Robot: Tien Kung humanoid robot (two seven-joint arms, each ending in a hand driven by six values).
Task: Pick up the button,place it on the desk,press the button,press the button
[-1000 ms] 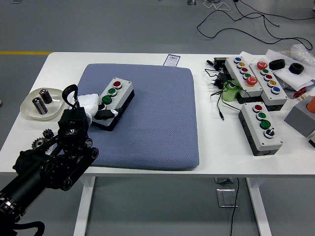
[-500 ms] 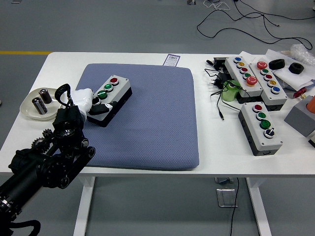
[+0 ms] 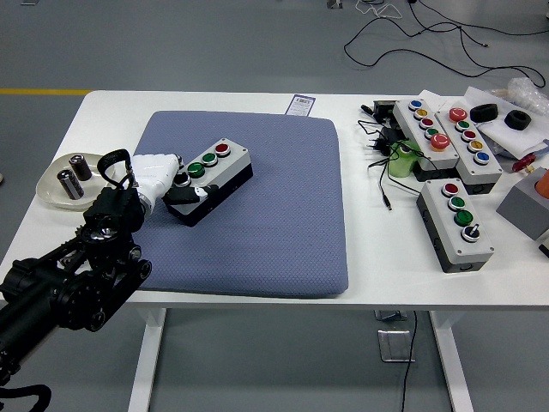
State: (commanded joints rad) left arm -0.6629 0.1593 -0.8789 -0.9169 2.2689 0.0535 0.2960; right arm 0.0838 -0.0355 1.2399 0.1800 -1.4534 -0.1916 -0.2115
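A grey button box [image 3: 213, 178] with a black base and red and green buttons lies on the blue-grey pad [image 3: 274, 215], turned at an angle. My left hand [image 3: 167, 182], white with black fingers, is closed on the box's near left end. My left arm [image 3: 77, 275] comes in from the lower left. My right hand is out of view.
A cream dish [image 3: 53, 190] with two batteries sits at the left edge of the table. At the right stand three more button boxes [image 3: 455, 223], a green bottle [image 3: 400, 160], black cables [image 3: 377, 142], black rings and a grey box.
The button box has rotated and shifted to the right on the pad, its far end swinging toward the right. My left hand moved with it, still closed on its near end.
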